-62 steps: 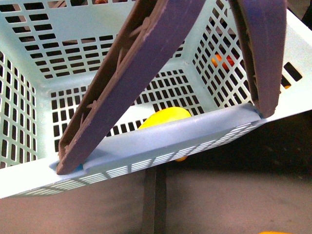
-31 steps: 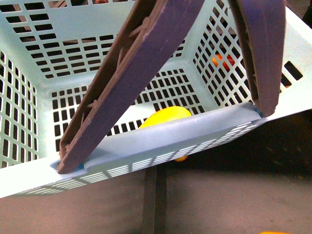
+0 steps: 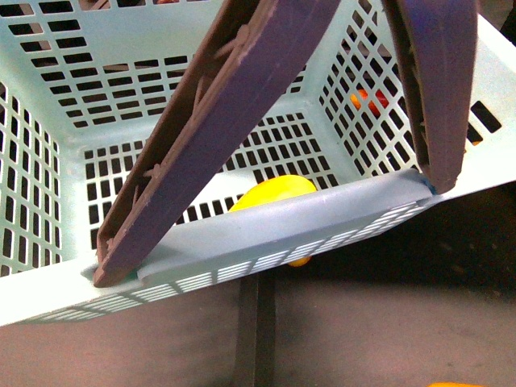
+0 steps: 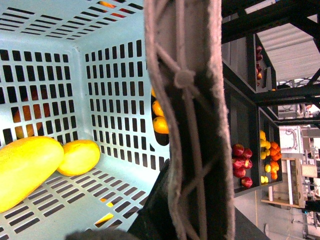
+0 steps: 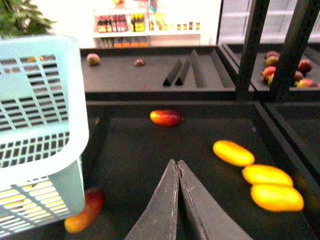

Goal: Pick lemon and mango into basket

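Observation:
The light turquoise basket [image 3: 72, 97] fills the front view, tilted, with its two brown handles [image 3: 218, 137] swung up. Its wall also shows in the right wrist view as the basket [image 5: 40, 125]. On its slotted floor lie a long yellow mango [image 4: 25, 170] and a smaller oval lemon [image 4: 79, 156]; the front view shows one yellow fruit [image 3: 274, 193] behind the near rim. My left gripper [image 4: 187, 220] is shut on a brown handle [image 4: 192, 100], which hides most of its fingers. My right gripper [image 5: 176, 167] is shut on nothing, over a black shelf beside the basket.
On the black shelf lie three yellow mangoes [image 5: 267, 175], a red-yellow mango [image 5: 166, 117] farther back, and another reddish one [image 5: 85, 210] by the basket's base. Black shelf posts [image 5: 250, 45] stand at the right. Shelves with red and orange fruit [image 4: 242, 165] are beyond the handle.

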